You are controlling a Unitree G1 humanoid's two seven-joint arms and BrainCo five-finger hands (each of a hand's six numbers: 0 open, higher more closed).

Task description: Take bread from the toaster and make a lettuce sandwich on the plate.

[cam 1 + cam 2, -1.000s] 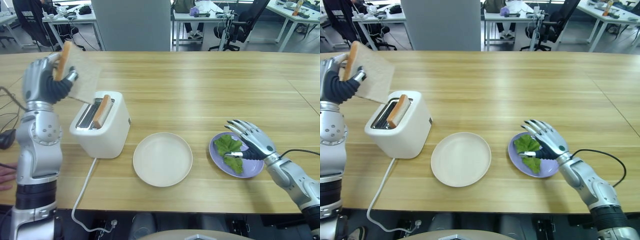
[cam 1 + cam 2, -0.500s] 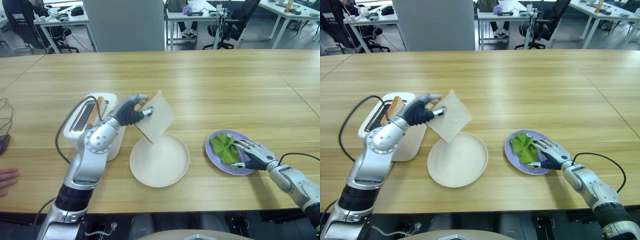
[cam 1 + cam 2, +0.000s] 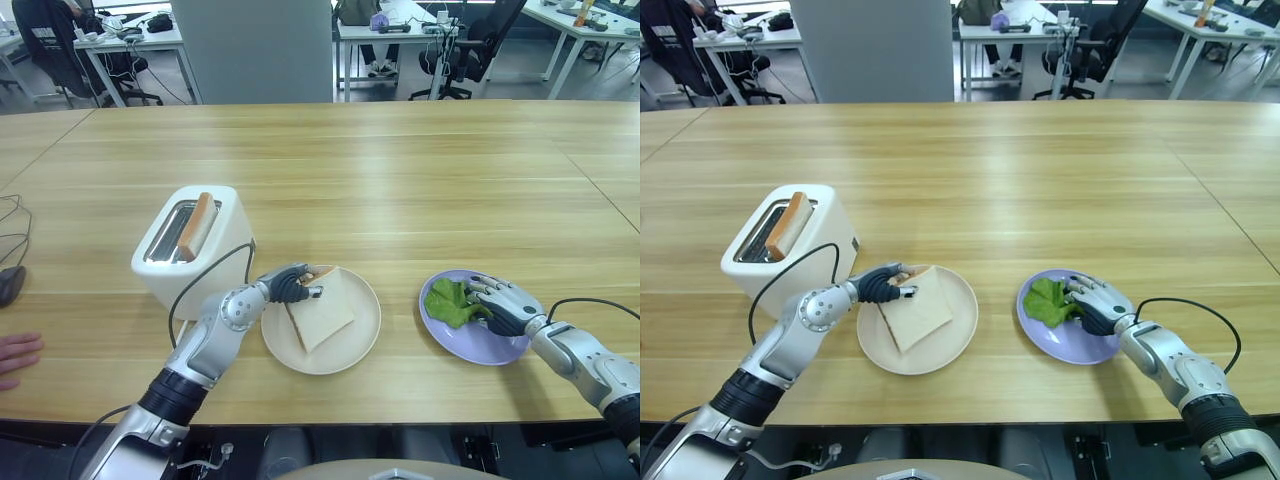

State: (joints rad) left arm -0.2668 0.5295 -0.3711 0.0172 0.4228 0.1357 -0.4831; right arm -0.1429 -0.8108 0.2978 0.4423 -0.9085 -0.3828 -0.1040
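Bread slice [image 3: 322, 318] is held tilted over the cream plate [image 3: 366, 340], with the left hand [image 3: 290, 285] pinching its 11 o'clock corner. Right hand [image 3: 505, 305] is mostly open on the lettuce [image 3: 447, 303] in the purple plate [image 3: 480, 351]. The leaf sits at that hand's 9 o'clock and 3 o'clock of the bread, so the right hand's nearer.

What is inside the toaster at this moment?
One slice of bread stands in the slot of the white toaster that is nearer the plate, with its top edge sticking out. The other slot shows only metal. The toaster's body hides the slice's lower part.
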